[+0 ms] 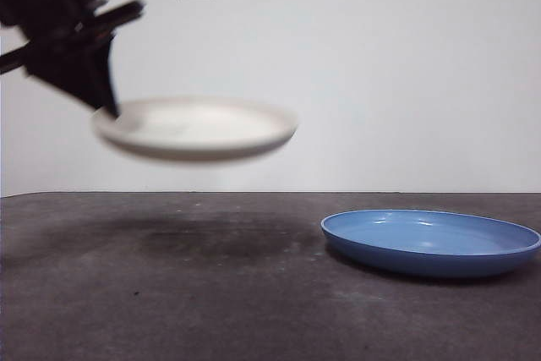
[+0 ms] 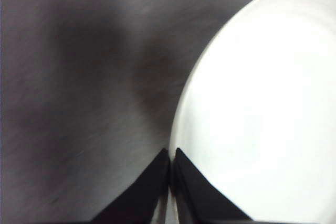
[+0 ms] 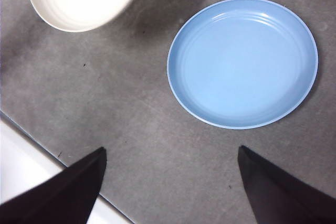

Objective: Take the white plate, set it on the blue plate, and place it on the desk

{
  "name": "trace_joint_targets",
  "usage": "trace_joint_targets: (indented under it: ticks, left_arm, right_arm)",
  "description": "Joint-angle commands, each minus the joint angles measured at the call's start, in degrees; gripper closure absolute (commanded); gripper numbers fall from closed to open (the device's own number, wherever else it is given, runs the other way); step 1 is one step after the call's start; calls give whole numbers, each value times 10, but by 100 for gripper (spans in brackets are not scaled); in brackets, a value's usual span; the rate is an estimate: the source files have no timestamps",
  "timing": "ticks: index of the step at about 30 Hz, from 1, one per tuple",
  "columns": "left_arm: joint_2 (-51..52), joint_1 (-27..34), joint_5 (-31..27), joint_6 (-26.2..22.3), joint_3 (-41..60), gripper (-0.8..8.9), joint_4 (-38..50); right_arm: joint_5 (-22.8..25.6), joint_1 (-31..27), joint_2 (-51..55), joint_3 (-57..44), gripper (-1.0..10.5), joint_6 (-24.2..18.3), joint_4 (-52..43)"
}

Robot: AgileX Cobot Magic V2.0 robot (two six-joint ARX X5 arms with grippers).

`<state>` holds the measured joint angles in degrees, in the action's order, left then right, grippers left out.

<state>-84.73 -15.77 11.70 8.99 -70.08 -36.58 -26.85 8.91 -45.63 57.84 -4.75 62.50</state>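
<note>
Gripping the white plate (image 1: 199, 127) by its rim, the left pincer (image 2: 170, 169) is clamped tight, so the plate hangs level in the air above the counter (image 1: 169, 293), probably for carrying over the blue plate (image 1: 431, 241) off to its side. Right pincer (image 3: 170, 177) waits, spread wide, holding nothing. One plate of each colour.

Grey-brown desk (image 1: 169, 310); blue plate (image 1: 429, 241) resting on it.

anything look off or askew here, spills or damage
Nothing spilled or broken. The white plate is in the air above the desk, pinched at one rim by the left gripper, roughly level and blurred. The blue plate lies flat and empty on the desk. The right gripper waits, jaws open.
</note>
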Motion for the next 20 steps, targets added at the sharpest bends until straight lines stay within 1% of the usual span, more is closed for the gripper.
trace_joint_targets:
  ticks: [1, 3, 5, 9, 17, 20]
  left_arm:
    - [-12, -30, 3, 12, -30, 803, 6]
    - [-17, -55, 1, 12, -43, 803, 11]
    - [-25, -81, -3, 20, -52, 803, 28]
    - [-56, -119, -4, 39, -71, 803, 52]
    - [-170, -176, -4, 50, -150, 803, 49]
    - [-217, -192, -4, 53, -188, 803, 45]
  right_arm:
    - [3, 1, -3, 11, 544, 18, -11]
    - [4, 1, 1, 11, 544, 19, -13]
    - [19, 1, 9, 12, 544, 31, -16]
    - [46, 1, 26, 18, 544, 38, -16]
    - [49, 1, 70, 50, 544, 58, -7]
    - [63, 1, 78, 68, 544, 58, 11]
